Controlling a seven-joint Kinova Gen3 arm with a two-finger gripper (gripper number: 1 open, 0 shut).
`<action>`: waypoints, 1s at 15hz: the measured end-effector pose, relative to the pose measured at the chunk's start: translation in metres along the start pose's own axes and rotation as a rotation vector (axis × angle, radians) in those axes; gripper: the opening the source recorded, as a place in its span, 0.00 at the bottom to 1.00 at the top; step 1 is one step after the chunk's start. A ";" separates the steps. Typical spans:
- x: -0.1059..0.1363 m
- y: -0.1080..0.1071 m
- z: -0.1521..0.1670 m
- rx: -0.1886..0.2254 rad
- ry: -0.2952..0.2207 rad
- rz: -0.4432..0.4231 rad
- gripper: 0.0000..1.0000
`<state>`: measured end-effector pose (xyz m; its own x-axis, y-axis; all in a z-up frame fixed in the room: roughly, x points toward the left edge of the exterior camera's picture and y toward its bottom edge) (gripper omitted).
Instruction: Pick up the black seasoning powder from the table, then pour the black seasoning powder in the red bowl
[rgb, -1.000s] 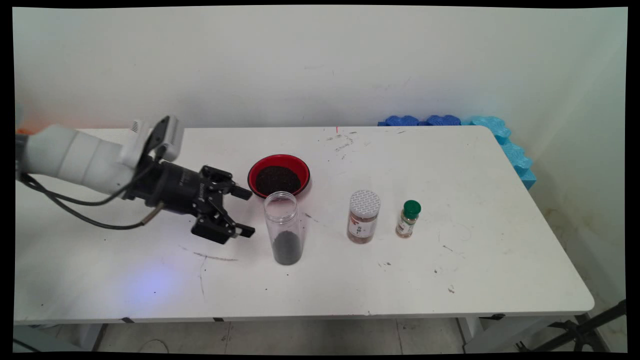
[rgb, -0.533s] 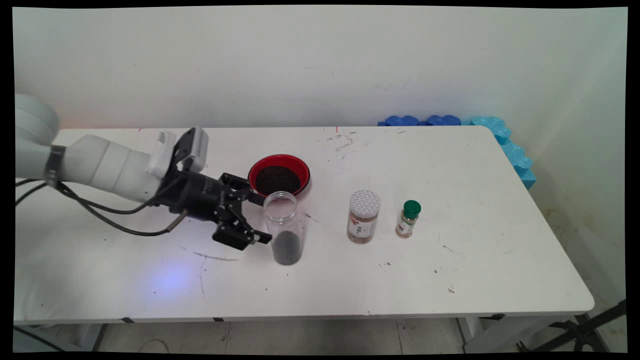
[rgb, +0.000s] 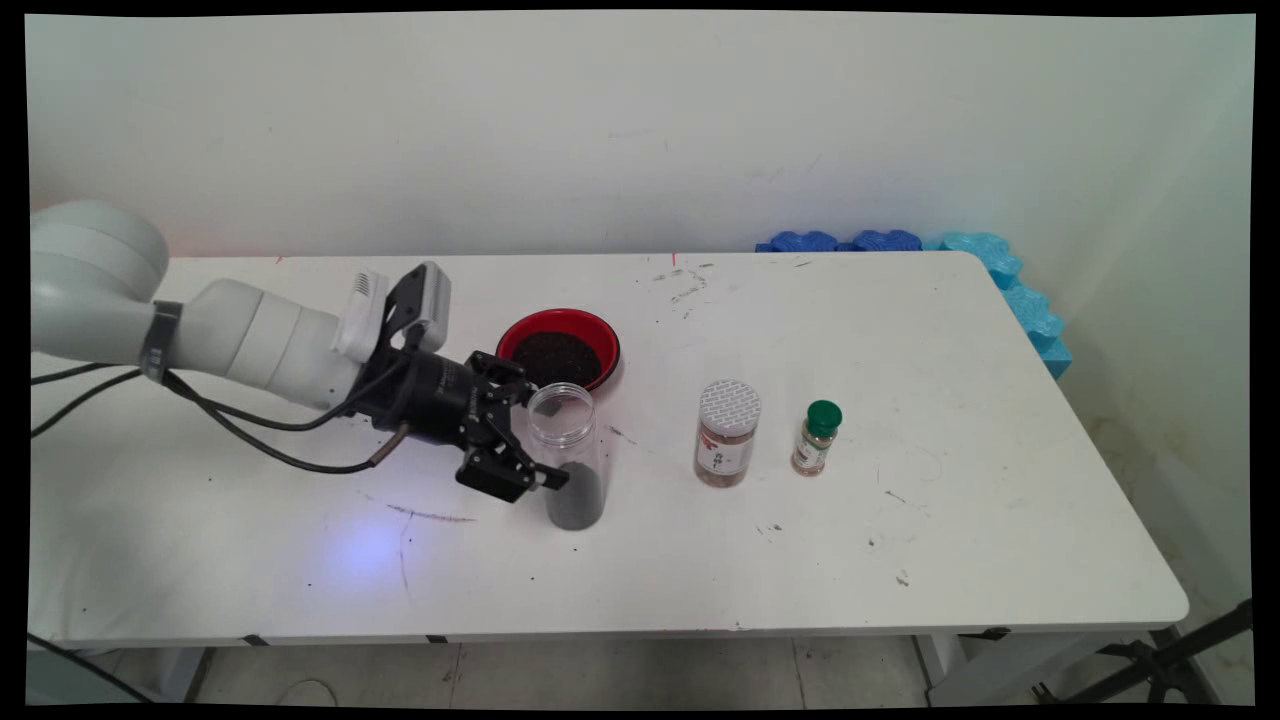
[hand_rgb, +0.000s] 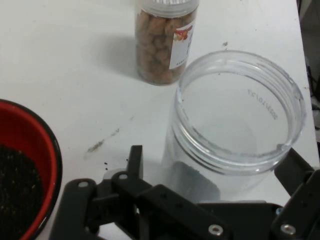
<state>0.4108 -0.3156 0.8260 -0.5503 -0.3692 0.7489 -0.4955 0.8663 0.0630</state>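
Main view: the pincer (rgb: 530, 437) has slid rightward across the desk (rgb: 900, 520) and now straddles the clear jar (rgb: 570, 455), fingers spread, beside the red bowl (rgb: 557, 350).

Hand view: the clear jar (hand_rgb: 235, 120) sits between released fingers (hand_rgb: 134, 160), not gripped.

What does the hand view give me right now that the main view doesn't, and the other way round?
Hand view only: the clear jar's open mouth seen from above, with the tool's fingers on either side of it. Main view only: the green-capped bottle and the blue foam at the table's far right corner. Both: the red bowl, the silver-lidded jar and the clear jar.
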 end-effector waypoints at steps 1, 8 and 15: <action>0.000 0.000 0.002 -0.001 0.000 0.000 1.00; 0.004 0.001 0.005 -0.017 0.004 -0.017 0.00; 0.023 -0.001 -0.022 -0.050 0.017 0.009 0.00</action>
<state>0.4131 -0.3179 0.8579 -0.5429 -0.3558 0.7607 -0.4562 0.8855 0.0885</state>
